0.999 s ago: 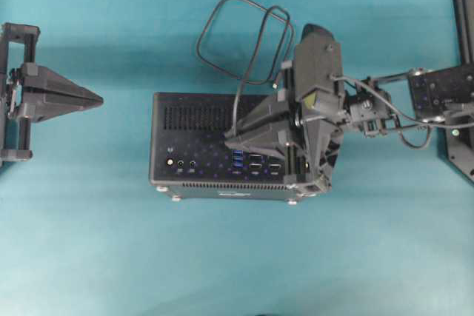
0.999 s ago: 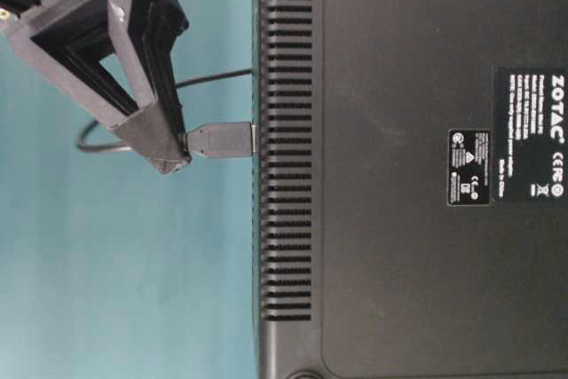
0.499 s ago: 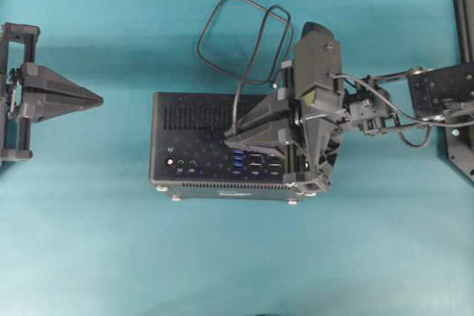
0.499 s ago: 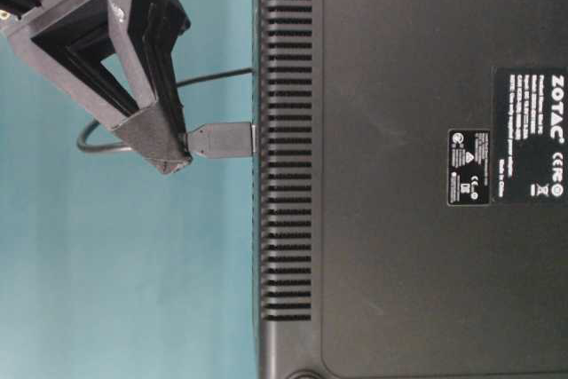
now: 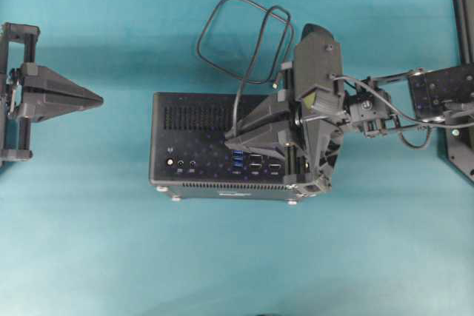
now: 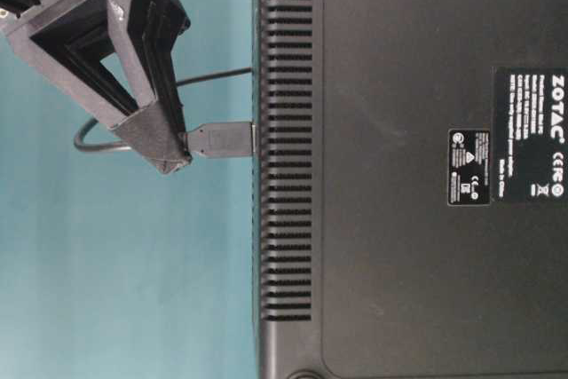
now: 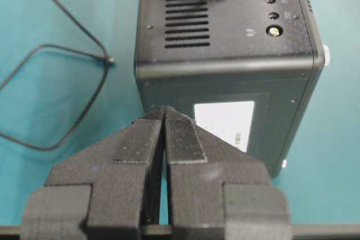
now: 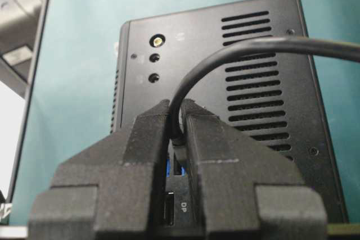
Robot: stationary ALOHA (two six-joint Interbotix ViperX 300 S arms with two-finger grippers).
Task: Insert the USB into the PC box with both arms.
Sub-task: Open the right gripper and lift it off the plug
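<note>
The black PC box (image 5: 192,120) lies in the middle of the teal table, ports facing up. My right gripper (image 5: 227,138) reaches over it from the right and is shut on the USB, its fingers close around the cable just behind the plug (image 6: 222,139). That plug stands against the box (image 6: 399,86) at the blue ports, its metal end hidden. In the right wrist view the cable (image 8: 253,43) arcs down between the gripper (image 8: 175,105) fingers. The rest of the cable (image 5: 222,20) loops behind the box. My left gripper (image 5: 100,98) is shut and empty at the far left, and also shows as the gripper (image 7: 164,109) facing the box's end.
The cable's loose metal tip (image 7: 111,60) rests on the table beside the box (image 7: 225,60). A black frame post (image 5: 463,5) stands at the far right edge. Bare teal surface surrounds the box in front and to the left.
The right gripper's tip has not moved. The plug, box and left arm have not moved.
</note>
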